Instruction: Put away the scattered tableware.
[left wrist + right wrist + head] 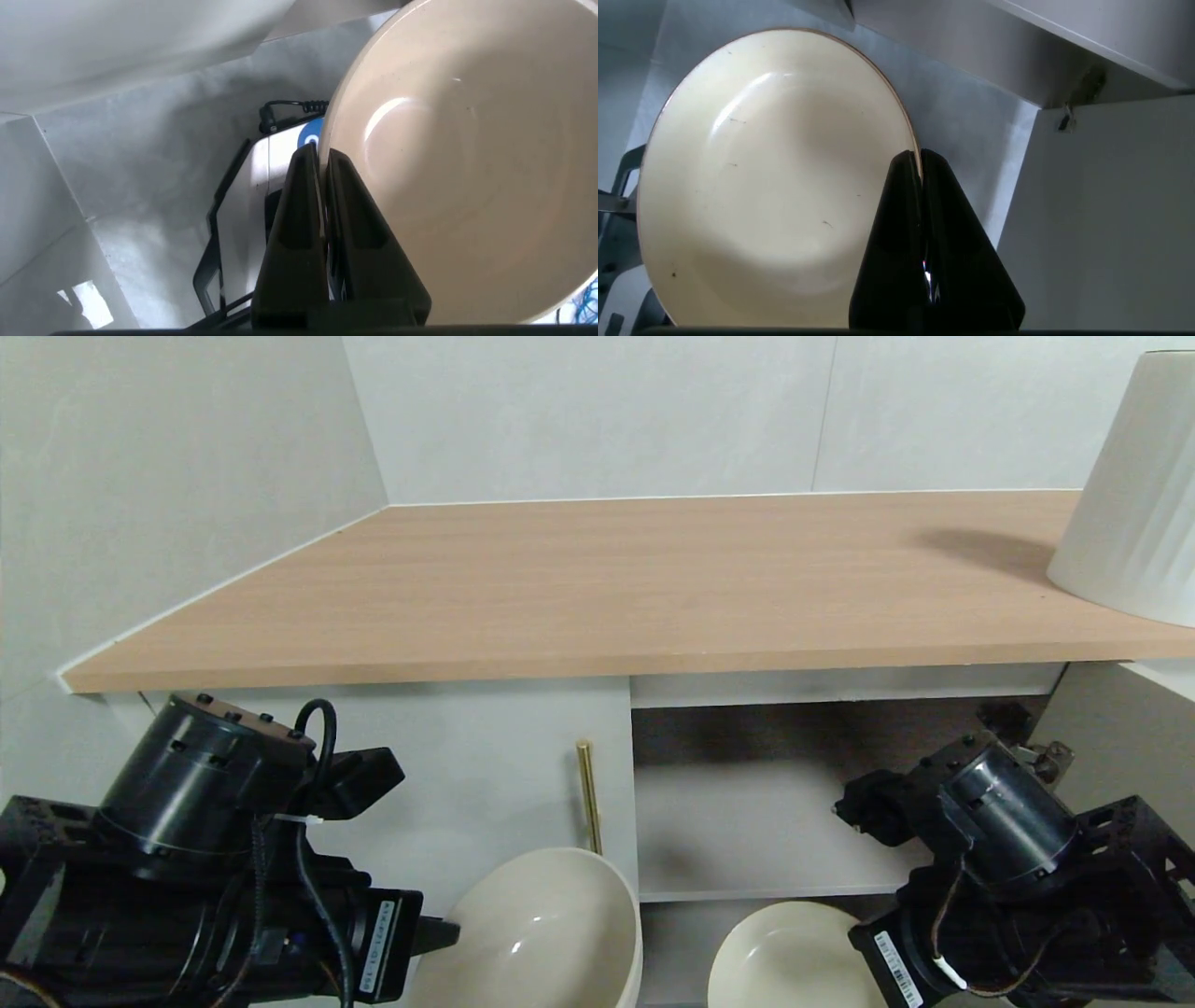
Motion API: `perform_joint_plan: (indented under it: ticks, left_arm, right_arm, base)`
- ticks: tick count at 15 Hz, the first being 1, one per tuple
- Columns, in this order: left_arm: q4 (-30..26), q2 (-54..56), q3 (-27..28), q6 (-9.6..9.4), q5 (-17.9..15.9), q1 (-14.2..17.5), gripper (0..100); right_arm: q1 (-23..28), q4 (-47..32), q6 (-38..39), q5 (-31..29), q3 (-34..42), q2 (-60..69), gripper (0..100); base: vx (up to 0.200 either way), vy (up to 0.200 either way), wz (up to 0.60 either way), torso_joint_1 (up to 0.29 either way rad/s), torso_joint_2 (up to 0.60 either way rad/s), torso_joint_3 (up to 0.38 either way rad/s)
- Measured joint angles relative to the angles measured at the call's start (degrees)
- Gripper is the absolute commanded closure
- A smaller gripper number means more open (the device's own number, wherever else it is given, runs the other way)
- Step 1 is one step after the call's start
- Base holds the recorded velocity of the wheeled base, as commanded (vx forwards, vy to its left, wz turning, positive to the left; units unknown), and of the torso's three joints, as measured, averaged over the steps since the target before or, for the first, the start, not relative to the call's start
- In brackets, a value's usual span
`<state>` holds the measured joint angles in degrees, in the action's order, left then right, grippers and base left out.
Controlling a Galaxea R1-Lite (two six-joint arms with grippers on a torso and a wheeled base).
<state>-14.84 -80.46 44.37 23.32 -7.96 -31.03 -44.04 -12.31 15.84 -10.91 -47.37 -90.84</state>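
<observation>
Gripping a cream deep bowl (541, 933) by its rim, the left claw (324, 161) has its two black fingers closed tight, one inside the rim and one outside. The bowl is held in the air, tilted so that its glossy inside faces up and toward the robot. It hangs in front of the closed cabinet door (485, 775), just below the lower end of the brass handle (588, 798) that runs upright along the door's right edge.

The right claw (920, 163) is likewise clamped on the edge of a shallow dish (794, 957), cream like the bowl but flatter. In the right wrist view a thin brownish line runs round its rim, and a few small dark specks mark its inside. This dish is also off any surface, held low in front of the open half of the cabinet, below the level of the pale shelf (756, 840) inside. Bowl and dish sit side by side, near each other but not touching.

Above the cabinet lies a long wooden countertop (607, 579) set into a corner of light grey wall (607, 411). A white pleated lampshade (1134, 495) stands at the countertop's far right and casts a soft shadow to its left. At the right of the open compartment a metal hinge (1046, 751) shows beside a grey panel.
</observation>
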Motion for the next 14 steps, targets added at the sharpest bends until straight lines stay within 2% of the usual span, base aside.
perform_joint_plan:
  ticks: [9, 14]
  left_arm:
    - [0.00, -0.52, 0.00, 0.02, 0.05, 0.00, 100]
    - [-0.02, -0.52, 0.00, 0.02, 0.06, -0.01, 100]
  right_arm:
    - [0.28, 1.43, 0.50, 0.18, -0.48, -8.28, 100]
    - [2.57, 17.48, 1.00, 0.87, 1.45, -18.25, 100]
  base:
    - [0.000, 0.000, 0.00, 0.000, 0.00, 0.000]
    - [0.000, 0.000, 0.00, 0.000, 0.00, 0.000]
